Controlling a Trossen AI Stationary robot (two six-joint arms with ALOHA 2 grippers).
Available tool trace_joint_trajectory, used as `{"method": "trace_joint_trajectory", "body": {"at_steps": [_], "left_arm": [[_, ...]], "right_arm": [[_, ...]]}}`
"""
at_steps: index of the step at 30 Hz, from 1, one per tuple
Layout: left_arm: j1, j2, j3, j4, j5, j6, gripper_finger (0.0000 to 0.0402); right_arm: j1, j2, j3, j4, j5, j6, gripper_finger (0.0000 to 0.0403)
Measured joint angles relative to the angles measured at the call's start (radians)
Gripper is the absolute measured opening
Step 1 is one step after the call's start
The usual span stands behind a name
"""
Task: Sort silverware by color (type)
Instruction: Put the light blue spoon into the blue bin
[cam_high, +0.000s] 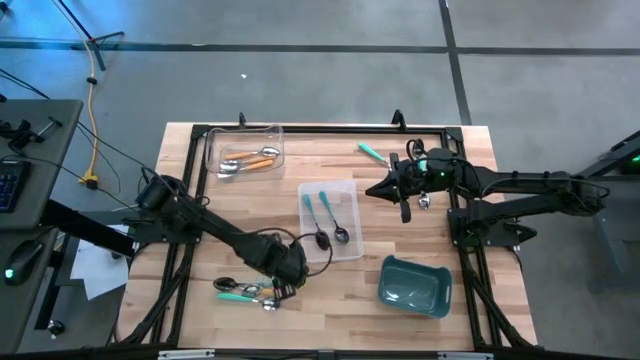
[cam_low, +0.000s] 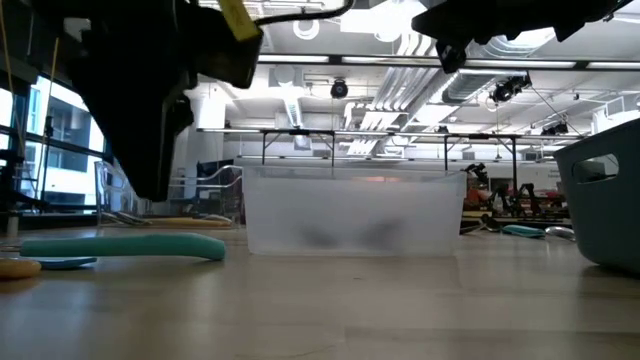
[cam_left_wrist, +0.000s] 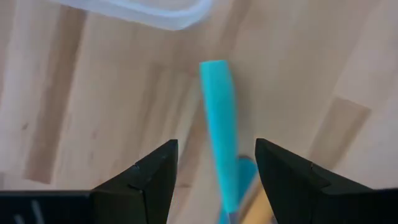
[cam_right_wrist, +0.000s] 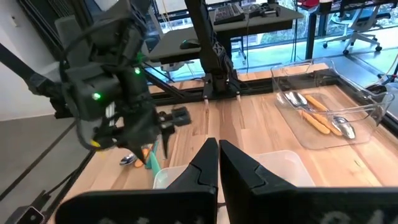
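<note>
The left gripper (cam_high: 283, 282), fingers apart, is straddling a teal-handled spoon (cam_left_wrist: 221, 137) in the seven-o'clock pile, needing only descent and closing, while the right gripper (cam_right_wrist: 217, 155), fingers together and empty, is waiting at two o'clock.

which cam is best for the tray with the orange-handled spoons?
High view: the clear tray shows whole, with the orange-handled spoons inside. The right wrist view shows it obliquely, near the right edge. The left wrist view misses it; in the low view I cannot tell.

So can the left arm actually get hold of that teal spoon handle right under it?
Probably yes: the left gripper is open, its fingers either side of the teal spoon handle, with nothing between them.
</note>
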Motion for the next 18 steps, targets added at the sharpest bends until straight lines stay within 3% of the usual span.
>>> {"method": "trace_joint_trajectory", "body": {"at_steps": [8,18], "left_arm": [[0.027,-0.002,-0.057,0.083,0.084,-0.012,0.0204],[-0.010,0.040,-0.061,0.083,0.014,-0.003,0.0204]], "right_arm": [[0.000,0.000,0.000,-0.003,0.001,-0.007,0.0000],[-0.003,0.000,0.000,-0.009,0.001,-0.020,0.0000]]}}
